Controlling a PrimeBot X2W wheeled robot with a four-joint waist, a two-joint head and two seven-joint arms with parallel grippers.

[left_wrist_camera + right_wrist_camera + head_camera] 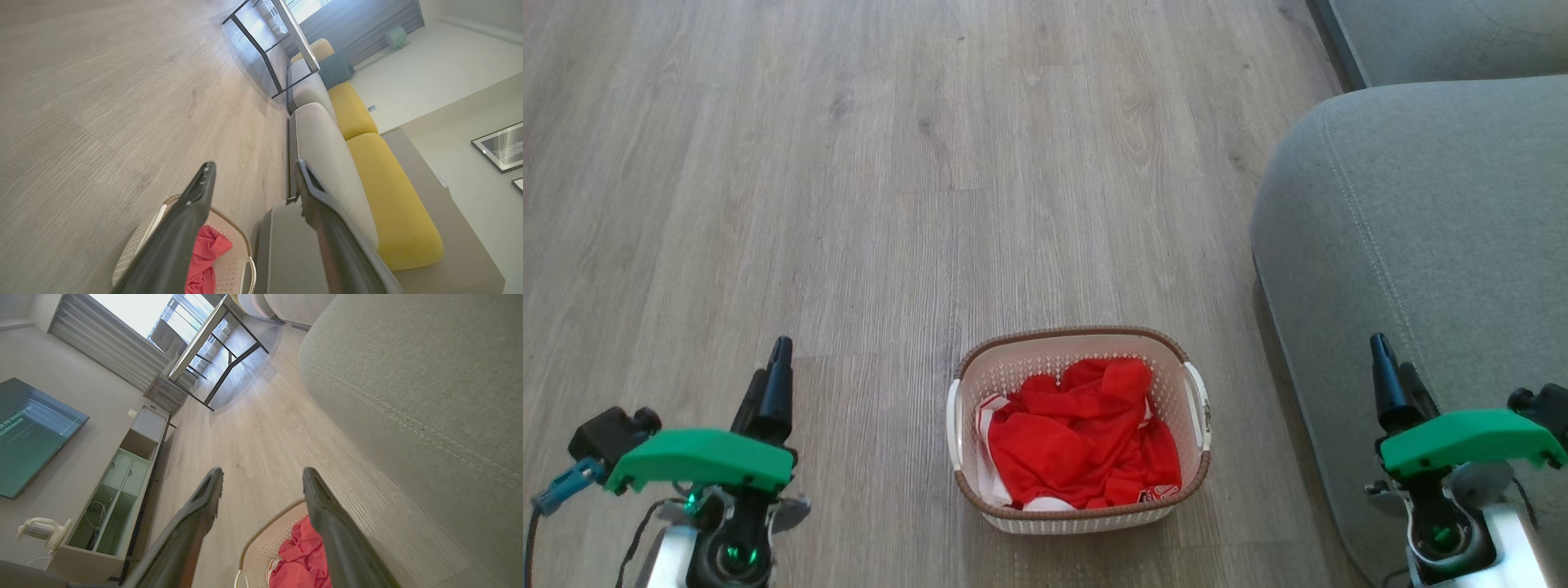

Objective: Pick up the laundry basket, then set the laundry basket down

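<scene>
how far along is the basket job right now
Nothing looks done yet: the laundry basket stands on the floor with red clothing inside. Nothing is in hand: the left gripper and right gripper are open, either side, apart from its handles. Likely left: grasp, lift, set down.

Cream perforated laundry basket [1079, 425] before me, brown woven-look rim, two white side handles, upright on the wood floor [849, 204], crumpled red clothing [1082, 437] inside, near a grey sofa [1421, 245]
</scene>
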